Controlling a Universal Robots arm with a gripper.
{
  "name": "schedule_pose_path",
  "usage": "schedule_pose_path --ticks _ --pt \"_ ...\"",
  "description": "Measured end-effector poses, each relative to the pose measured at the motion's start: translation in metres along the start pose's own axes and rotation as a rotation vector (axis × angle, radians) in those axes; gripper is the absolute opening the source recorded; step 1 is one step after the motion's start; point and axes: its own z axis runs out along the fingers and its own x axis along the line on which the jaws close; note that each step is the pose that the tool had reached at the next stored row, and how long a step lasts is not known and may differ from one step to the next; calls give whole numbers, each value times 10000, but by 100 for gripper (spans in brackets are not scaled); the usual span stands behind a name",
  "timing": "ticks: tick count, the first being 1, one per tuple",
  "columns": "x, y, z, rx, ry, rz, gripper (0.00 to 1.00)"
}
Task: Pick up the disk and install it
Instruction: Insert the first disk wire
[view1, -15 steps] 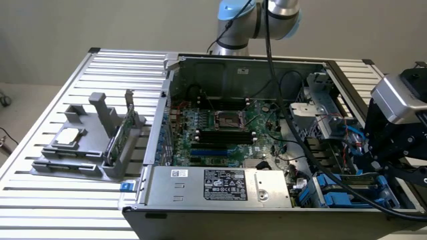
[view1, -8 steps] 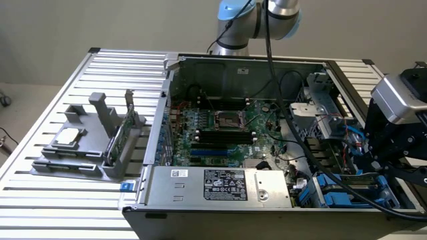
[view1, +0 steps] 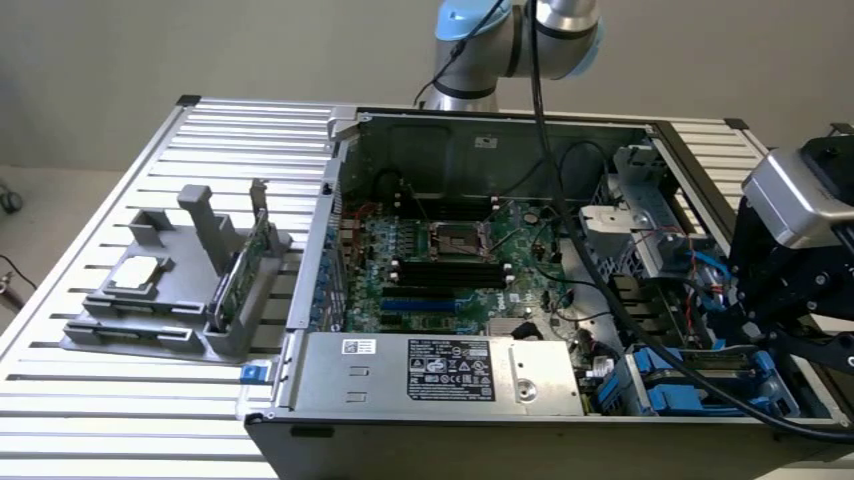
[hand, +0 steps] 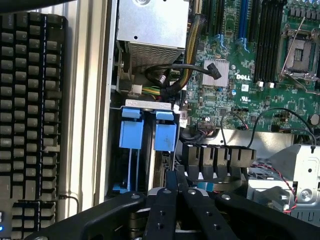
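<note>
Two blue plastic carrier frames (hand: 165, 136) stand side by side in the drive bay at the case's corner, also visible in the exterior view as blue carriers (view1: 674, 388). I cannot tell which one carries the disk; no silver drive body shows. My gripper (hand: 177, 179) hovers just over the bay, close beside the blue frames. Its black fingers (hand: 169, 200) are pressed together with nothing between them. In the exterior view the gripper (view1: 767, 335) hangs over the case's corner on the exterior view's right.
The open computer case (view1: 334, 200) lies on a slatted metal table (view1: 160, 420), motherboard and power supply (view1: 441, 370) exposed. A grey holder (view1: 147, 320) on the exterior view's left keeps a square chip and a green card. A keyboard (hand: 30, 100) lies beside the case. Cables cross near the bay.
</note>
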Motion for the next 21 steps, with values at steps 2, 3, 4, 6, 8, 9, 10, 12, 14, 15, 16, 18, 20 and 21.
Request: schedule_pose_path --ticks 2,3,4,6,8,9,10,12,14,15,16,18,20,21 --pt "0 0 0 19 -1 147 11" --pt "0 0 -2 35 -5 270 11" --pt "-1 0 -7 50 -10 382 11" --pt "-3 3 -21 78 -69 571 11" --pt "-5 8 -32 103 -167 730 11" --pt "-6 11 -37 117 -218 815 11" --pt "-7 13 -44 131 -269 912 11" --pt "-8 16 -53 160 -341 1115 11" --pt "-9 18 -59 192 -387 1340 11" --pt "-9 18 -61 209 -403 1458 11" --pt "-10 19 -63 228 -415 1590 11" --pt "-10 19 -63 266 -434 1851 11" --pt "-10 19 -64 307 -445 2125 11" --pt "-9 19 -64 328 -448 2266 11"
